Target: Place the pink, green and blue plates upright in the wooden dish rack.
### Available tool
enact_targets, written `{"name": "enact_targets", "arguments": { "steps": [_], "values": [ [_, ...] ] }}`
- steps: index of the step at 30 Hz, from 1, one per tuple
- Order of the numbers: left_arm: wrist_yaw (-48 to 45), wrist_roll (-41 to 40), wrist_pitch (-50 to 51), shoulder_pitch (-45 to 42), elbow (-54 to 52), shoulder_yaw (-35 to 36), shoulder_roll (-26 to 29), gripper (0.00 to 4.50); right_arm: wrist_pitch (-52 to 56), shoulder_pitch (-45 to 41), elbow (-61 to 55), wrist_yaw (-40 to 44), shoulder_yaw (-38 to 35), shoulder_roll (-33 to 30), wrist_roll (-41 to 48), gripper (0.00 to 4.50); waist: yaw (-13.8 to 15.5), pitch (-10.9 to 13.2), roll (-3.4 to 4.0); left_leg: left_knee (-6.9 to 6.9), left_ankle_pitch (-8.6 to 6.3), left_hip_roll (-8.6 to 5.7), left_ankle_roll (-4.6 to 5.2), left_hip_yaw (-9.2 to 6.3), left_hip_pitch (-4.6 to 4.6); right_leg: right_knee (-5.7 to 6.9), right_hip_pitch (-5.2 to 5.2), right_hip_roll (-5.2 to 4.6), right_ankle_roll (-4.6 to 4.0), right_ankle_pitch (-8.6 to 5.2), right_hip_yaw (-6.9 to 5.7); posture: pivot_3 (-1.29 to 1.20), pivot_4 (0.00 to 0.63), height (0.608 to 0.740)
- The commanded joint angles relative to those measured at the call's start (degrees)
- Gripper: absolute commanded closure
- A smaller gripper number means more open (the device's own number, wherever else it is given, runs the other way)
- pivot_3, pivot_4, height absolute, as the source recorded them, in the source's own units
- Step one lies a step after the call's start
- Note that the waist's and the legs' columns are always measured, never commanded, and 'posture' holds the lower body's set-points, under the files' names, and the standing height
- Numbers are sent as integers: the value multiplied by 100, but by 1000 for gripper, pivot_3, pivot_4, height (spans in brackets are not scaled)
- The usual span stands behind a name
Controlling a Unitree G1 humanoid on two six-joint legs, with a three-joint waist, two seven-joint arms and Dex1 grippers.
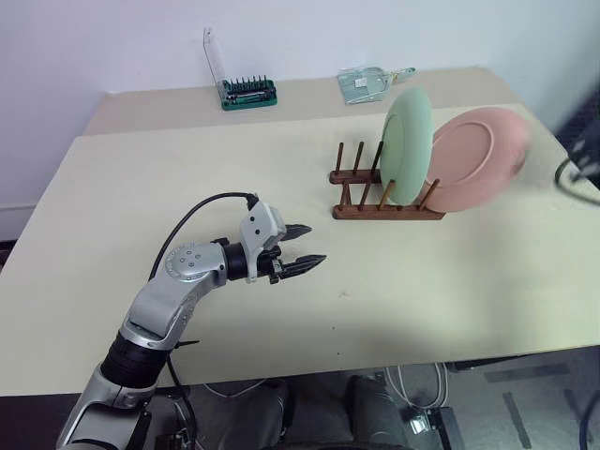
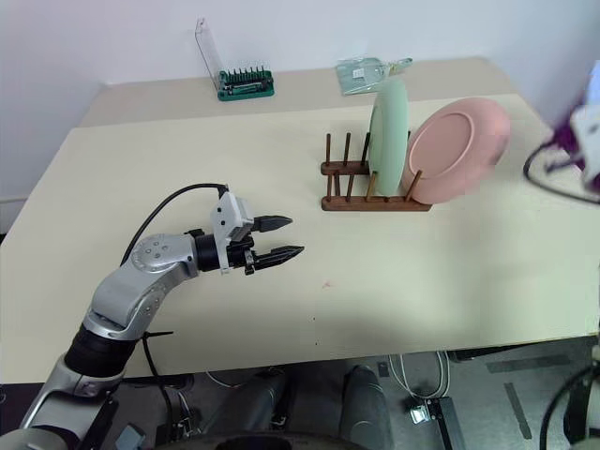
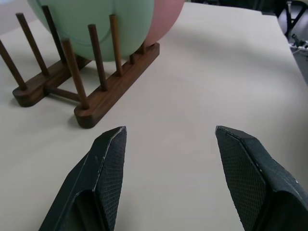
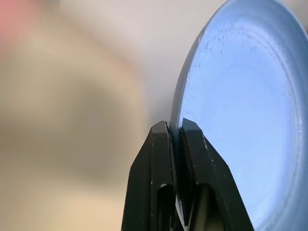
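The wooden dish rack (image 1: pixel 384 211) stands right of the table's middle. A mint green plate (image 1: pixel 410 145) stands upright between its pegs. A pink plate (image 1: pixel 478 155) leans at the rack's right end, its lower rim by the last pegs. In the right wrist view my right gripper (image 4: pixel 175 126) is shut on the rim of the pale blue plate (image 4: pixel 240 120), held off the table. My left gripper (image 1: pixel 314 246) hovers open and empty over the table, left of and nearer than the rack, pointing toward it (image 3: pixel 110 91).
A green screwdriver-bit holder (image 1: pixel 248 94) and a clear plastic item (image 1: pixel 370 84) lie at the table's far side. A black cable (image 1: pixel 577 173) loops at the right edge. Bare tabletop lies between my left gripper and the rack.
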Motion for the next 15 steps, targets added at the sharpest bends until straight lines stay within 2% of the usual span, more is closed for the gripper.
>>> {"name": "enact_targets", "arguments": {
  "steps": [1,4,6,9,13,15],
  "values": [
    [2,35,-101,-62,-59,102,21,1472,70,-639,-874,559,133,248,838,4456,-2,2,-4,0,0,2,-1,1,0,-2,0,2,-1,0,0,0,150,740],
    [40,100,-166,-47,43,178,54,1472,810,-1099,-1846,1195,418,798,2248,4456,-16,2,-5,2,-1,6,-1,1,1,-4,4,4,-5,3,0,0,150,740],
    [56,114,-192,-48,102,245,65,1472,1327,-1301,-2219,1281,476,1079,2883,4456,-15,3,-4,1,-2,10,-2,0,1,-4,1,8,-8,5,0,0,150,740],
    [77,122,-221,1,216,435,165,1472,2246,-1930,-2657,797,456,2164,4994,4456,-8,5,-8,3,-2,10,-2,-4,-3,-5,-2,8,-14,9,-1,0,150,740],
    [82,132,-221,55,262,536,273,1472,2791,-2256,-2605,30,430,2883,6383,4456,17,4,-12,4,-2,10,-3,-17,-6,-4,-3,9,-18,11,-10,0,150,740],
    [46,64,-161,96,201,571,309,1472,3126,-2276,-2421,-206,606,2933,6555,4456,23,2,-16,7,-2,7,-3,-18,-6,-4,1,8,-21,13,-10,0,150,740]
  ]
}}
